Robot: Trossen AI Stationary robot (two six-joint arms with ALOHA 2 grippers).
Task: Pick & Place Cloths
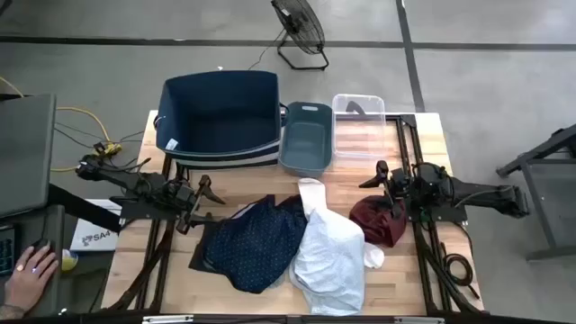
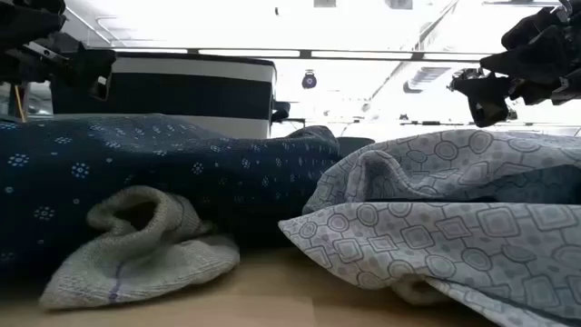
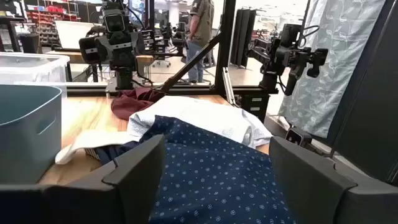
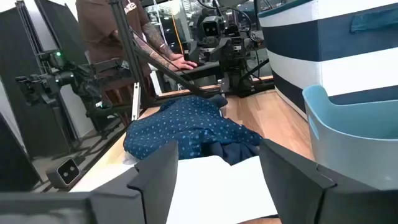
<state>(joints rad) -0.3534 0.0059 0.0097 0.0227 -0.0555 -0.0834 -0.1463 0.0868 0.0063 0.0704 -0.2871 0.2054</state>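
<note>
A navy dotted cloth (image 1: 247, 243) lies spread on the table's near middle, also in the left wrist view (image 3: 211, 168). A large pale shirt (image 1: 328, 256) lies heaped to its right, overlapping its edge. A maroon cloth (image 1: 380, 220) rests bunched farther right. In the low view, a grey sock (image 2: 136, 250) lies at the near edge, against the navy cloth (image 2: 182, 163). My left gripper (image 1: 214, 200) hovers open, left of the navy cloth. My right gripper (image 1: 382, 187) hovers open, just beyond the maroon cloth. Both show open in their wrist views (image 3: 217, 168) (image 4: 221, 165).
A big navy bin (image 1: 220, 112), a smaller grey-blue bin (image 1: 306, 139) and a clear tub (image 1: 358, 121) stand along the far edge. A person's hand (image 1: 31, 265) rests beyond the table's left side. A fan (image 1: 299, 27) stands on the floor.
</note>
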